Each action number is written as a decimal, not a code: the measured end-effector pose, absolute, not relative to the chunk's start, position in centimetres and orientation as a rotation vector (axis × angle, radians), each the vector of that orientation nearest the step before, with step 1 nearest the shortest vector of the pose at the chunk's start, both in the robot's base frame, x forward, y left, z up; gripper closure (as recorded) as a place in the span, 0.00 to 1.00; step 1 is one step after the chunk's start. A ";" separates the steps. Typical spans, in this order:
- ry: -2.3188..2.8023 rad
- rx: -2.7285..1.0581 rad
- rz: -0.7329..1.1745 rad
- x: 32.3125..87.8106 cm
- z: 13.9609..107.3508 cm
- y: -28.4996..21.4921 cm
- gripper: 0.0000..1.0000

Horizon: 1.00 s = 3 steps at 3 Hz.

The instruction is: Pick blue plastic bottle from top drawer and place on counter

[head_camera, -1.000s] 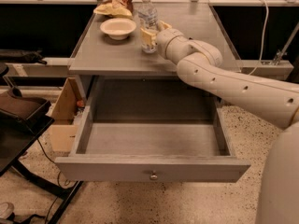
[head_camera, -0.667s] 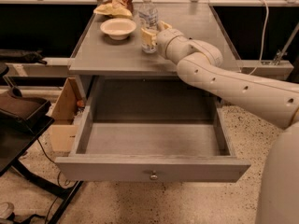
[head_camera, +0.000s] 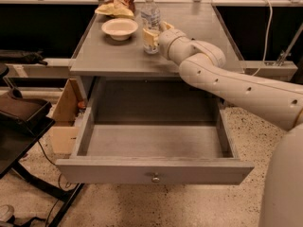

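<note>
Nothing visible has shifted over the last second: gripper (head_camera: 153,39), bottle and arm occupy the same positions as before.

1. Gripper. It sits above the far half of the counter (head_camera: 113,56), pressed against the lower part of the blue plastic bottle (head_camera: 150,12). Whether it clamps the bottle or has already let go cannot be told from this angle.
2. Bottle. It stands upright at the gripper, white cap up, and its base appears to rest on the counter surface.
3. Arm (head_camera: 222,79). It runs from the gripper back toward the near right, crossing above the counter's right front corner.
4. Neighbours. A pale bowl (head_camera: 120,28) lies just to the gripper's left; snack bags (head_camera: 116,4) lie beyond the bowl.
5. Top drawer (head_camera: 151,171). It is below and in front of the gripper, pulled fully out, with nothing seen inside it.

Assessment: the lack of movement suggests that the placement is complete or nearly so. Release and a clean retreat appear to be all that is left. Tipping the bottle during withdrawal is the main risk.
</note>
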<state>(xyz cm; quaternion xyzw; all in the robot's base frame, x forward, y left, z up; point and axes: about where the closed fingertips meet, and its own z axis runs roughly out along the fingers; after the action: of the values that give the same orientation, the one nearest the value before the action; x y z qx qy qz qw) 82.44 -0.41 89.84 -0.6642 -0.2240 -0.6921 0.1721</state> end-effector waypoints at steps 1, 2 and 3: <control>-0.636 -1.885 -1.964 82.4 89.8 -0.4 0.14; -0.636 -1.885 -1.964 82.4 89.8 -0.4 0.00; -0.636 -1.885 -1.964 82.4 89.8 -0.4 0.00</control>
<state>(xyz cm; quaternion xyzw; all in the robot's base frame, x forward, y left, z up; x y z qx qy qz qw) 82.44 -0.40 89.84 -0.6642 -0.2240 -0.6921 0.1722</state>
